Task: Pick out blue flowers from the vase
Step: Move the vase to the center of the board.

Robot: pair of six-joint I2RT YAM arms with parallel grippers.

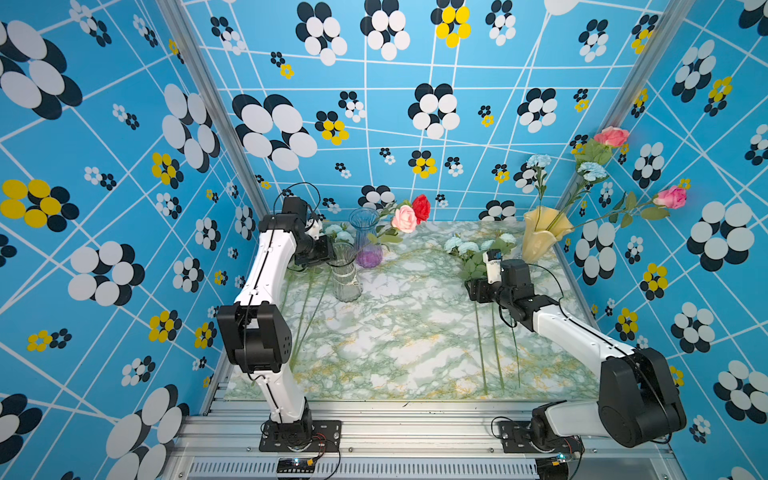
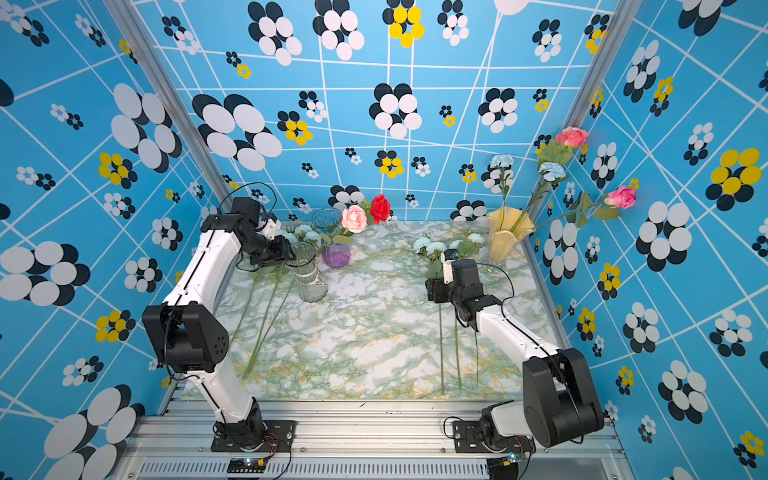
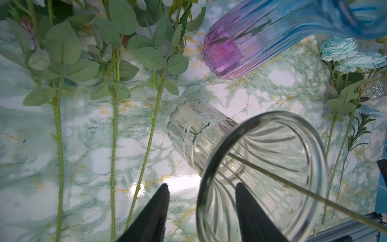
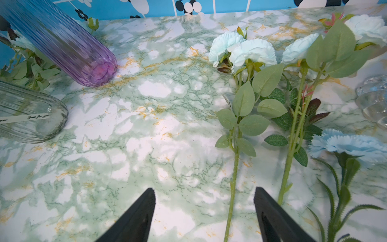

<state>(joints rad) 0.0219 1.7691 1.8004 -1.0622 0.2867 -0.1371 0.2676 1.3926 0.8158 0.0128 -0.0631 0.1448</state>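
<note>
Left fingers (image 3: 154,218) seemingly astride clear vase (image 3: 272,113)

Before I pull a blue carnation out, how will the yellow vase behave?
Probably tippy: the yellow vase flares wide above a narrower base, and a long-stemmed pink rose leans far out sideways. Likely fragile and slick, given its glossy look.

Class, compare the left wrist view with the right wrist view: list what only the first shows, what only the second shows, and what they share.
Only the left wrist view: the left end effector, open, at the open mouth of the clear vase, with a thin stem in it. Only the right wrist view: the right end effector, open above the table, and the black-and-white flower print on the wall. Both: the clear vase's ribbed body, the purple-based vase, and blue flowers lying on the marbled table.
</note>
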